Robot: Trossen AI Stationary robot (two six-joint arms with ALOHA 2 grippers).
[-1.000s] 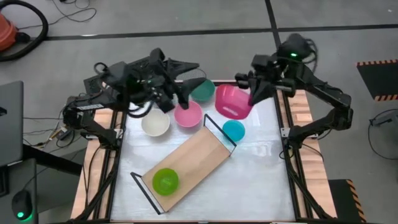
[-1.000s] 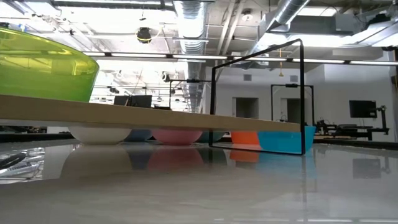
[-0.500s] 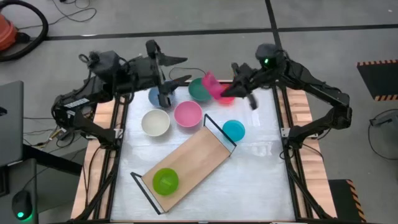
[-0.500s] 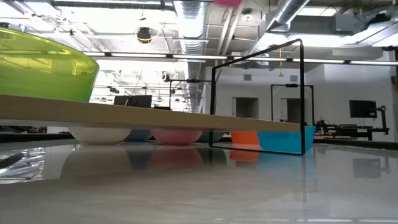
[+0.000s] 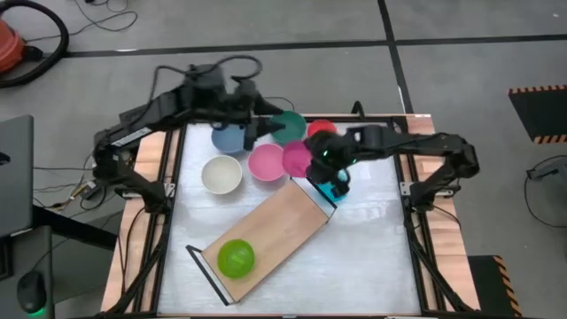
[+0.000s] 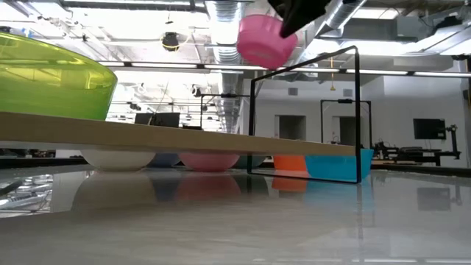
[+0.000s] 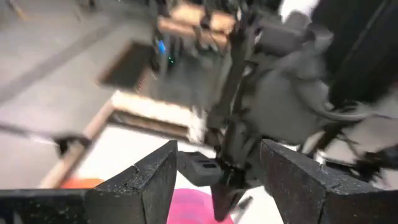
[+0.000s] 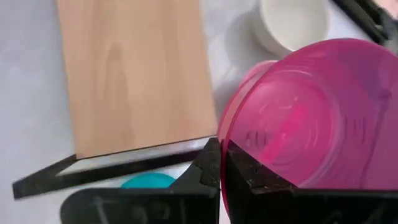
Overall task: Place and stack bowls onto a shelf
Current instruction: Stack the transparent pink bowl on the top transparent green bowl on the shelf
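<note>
My right gripper (image 5: pixel 317 162) is shut on a magenta bowl (image 5: pixel 297 159), held in the air over the shelf's far end and high up in the low view (image 6: pixel 266 40). The light-wood shelf (image 5: pixel 266 232) lies slantwise on the table with a lime green bowl (image 5: pixel 236 257) on its near end. On the table behind it stand the cream bowl (image 5: pixel 221 174), pink bowl (image 5: pixel 266 164), blue bowl (image 5: pixel 228 138), teal bowl (image 5: pixel 289 128), red bowl (image 5: pixel 321 128) and cyan bowl (image 5: pixel 337 189). My left gripper (image 5: pixel 252 131) hovers open and empty over the blue and teal bowls. My right gripper pinches the magenta bowl's rim (image 8: pixel 225 155) between its two fingers, one finger inside the bowl and one outside. The fingers come from above and from the table's right, slanting down. The bowl hangs tilted, its bottom (image 6: pixel 254 50) lowest, clear of the shelf and table.
Black wire loop frames stand at both short ends of the shelf, the far one (image 5: pixel 312 188) just below the held bowl. My right arm partly covers the cyan bowl. The white table (image 5: pixel 372 257) is bare to the right of the shelf.
My right gripper has carried the magenta bowl from the table's far right toward the left and near side, and down into the low view, over the shelf's far end. My left arm has shifted about above the far bowls.
</note>
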